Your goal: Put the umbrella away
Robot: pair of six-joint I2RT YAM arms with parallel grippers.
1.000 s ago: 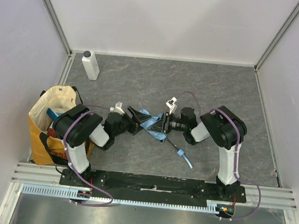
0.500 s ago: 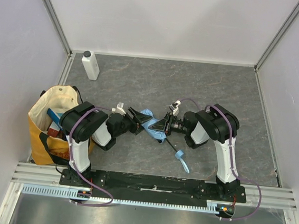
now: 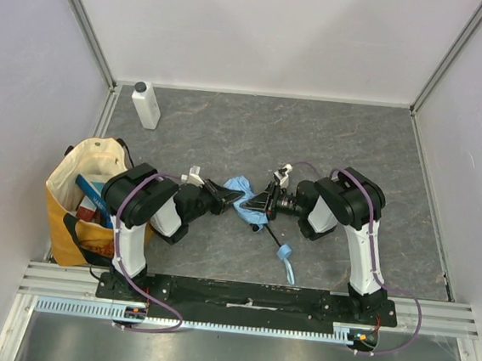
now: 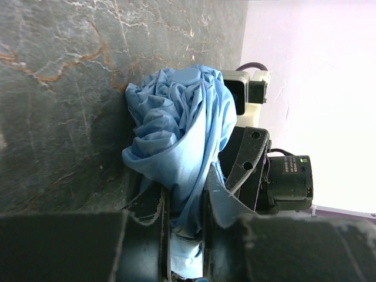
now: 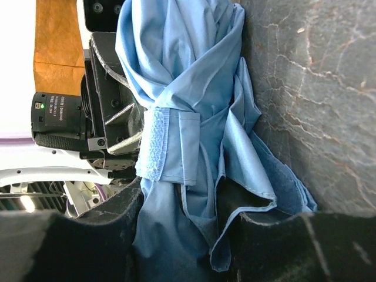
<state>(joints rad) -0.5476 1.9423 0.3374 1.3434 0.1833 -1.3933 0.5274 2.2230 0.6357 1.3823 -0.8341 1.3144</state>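
Our left gripper [image 4: 185,238] is clamping the umbrella [image 3: 242,189] by its bunched fabric, and our right gripper [image 5: 176,235] is pinching it from 3 o'clock. The umbrella is lying mid-table [image 3: 355,149], its strap [image 5: 167,147] wrapping the canopy. We are judging bundling nearly done, with stowing, probably in the bag [image 3: 74,183] at 9 o'clock, remaining.

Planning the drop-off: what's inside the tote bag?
Top view shows the tote bag open, with a blue flat item and something reddish inside. The left arm covers part of it, so the rest is hidden.
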